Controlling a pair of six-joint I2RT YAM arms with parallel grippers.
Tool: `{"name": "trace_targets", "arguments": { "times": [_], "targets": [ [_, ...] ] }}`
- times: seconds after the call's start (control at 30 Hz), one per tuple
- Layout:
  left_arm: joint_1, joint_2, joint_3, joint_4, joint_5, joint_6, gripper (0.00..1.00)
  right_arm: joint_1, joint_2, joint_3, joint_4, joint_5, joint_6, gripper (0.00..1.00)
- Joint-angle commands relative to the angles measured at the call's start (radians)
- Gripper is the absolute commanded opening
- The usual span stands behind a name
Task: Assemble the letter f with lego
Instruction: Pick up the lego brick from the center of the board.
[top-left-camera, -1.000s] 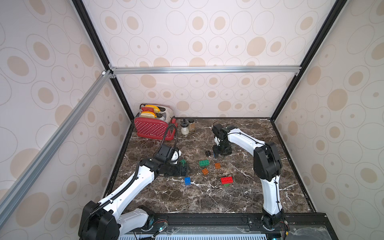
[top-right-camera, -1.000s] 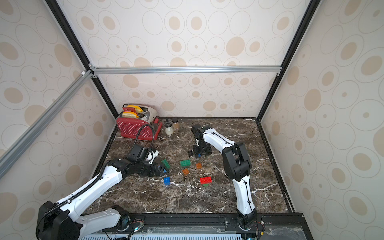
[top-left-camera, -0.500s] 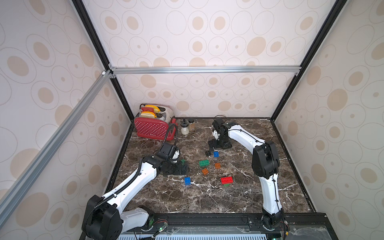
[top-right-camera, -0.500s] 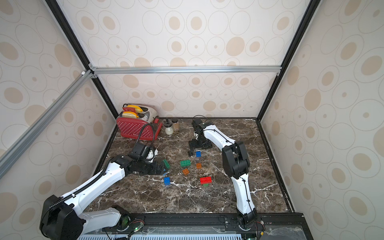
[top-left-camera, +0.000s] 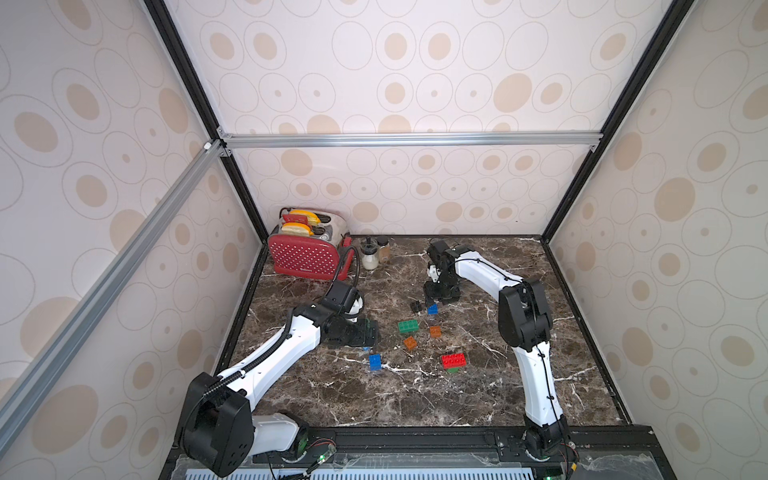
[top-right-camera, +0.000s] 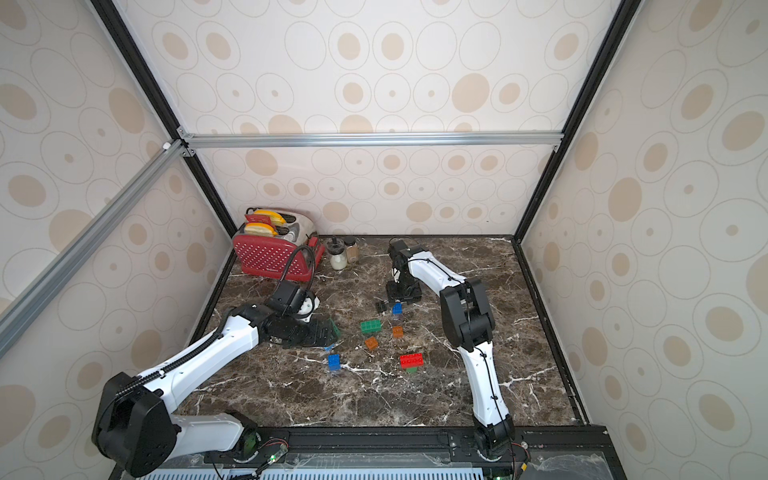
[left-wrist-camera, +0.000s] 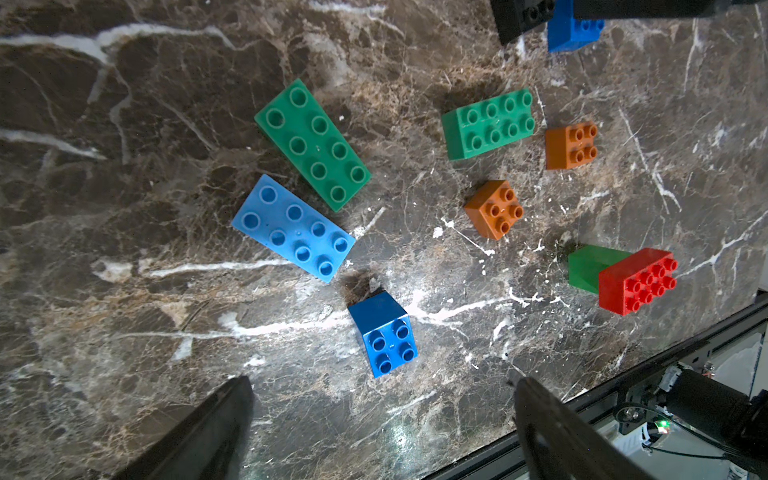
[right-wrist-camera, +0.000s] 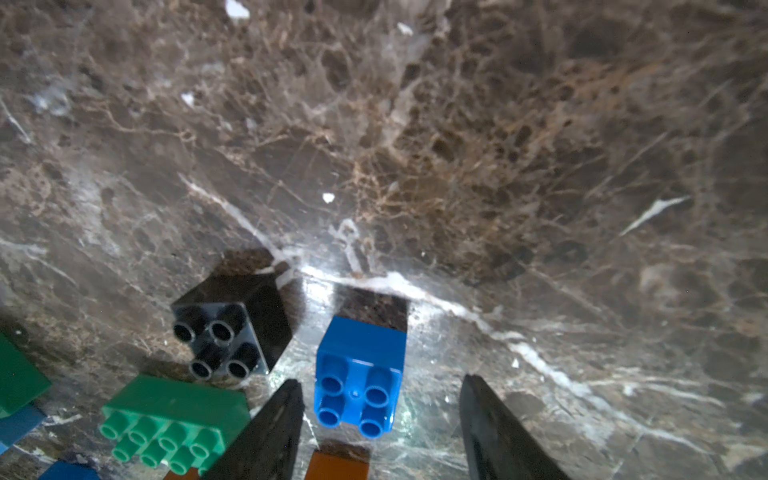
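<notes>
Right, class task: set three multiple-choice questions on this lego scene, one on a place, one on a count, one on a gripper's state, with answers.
1. Where is the red brick? A) on a green brick B) under one C) standing on end, alone
2. How many orange bricks are on the table? A) none B) two C) five
3. What state is the left gripper in? A) shut on a brick B) shut, empty C) open
Answers: 1 A, green shows beneath it; 2 B, two orange squares lie apart; 3 C, its fingers stand wide with nothing between.
</notes>
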Motion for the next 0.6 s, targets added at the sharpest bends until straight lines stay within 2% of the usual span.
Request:
{"name": "trace_targets", "arguments": {
  "times": [0.0, 0.57],
  "targets": [
    [0.007, 0.009, 0.049, -0.021, -0.003, 0.027, 0.99, 0.003, 0.024, 0.02, 0.004, -0.023, 0.009, 0.65],
    [0.007, 0.027, 0.057, -0.024, 0.009, 0.04, 0.99, 0.014, 0.034, -0.016, 0.001, 0.011, 0.023, 0.46]
  ]
}}
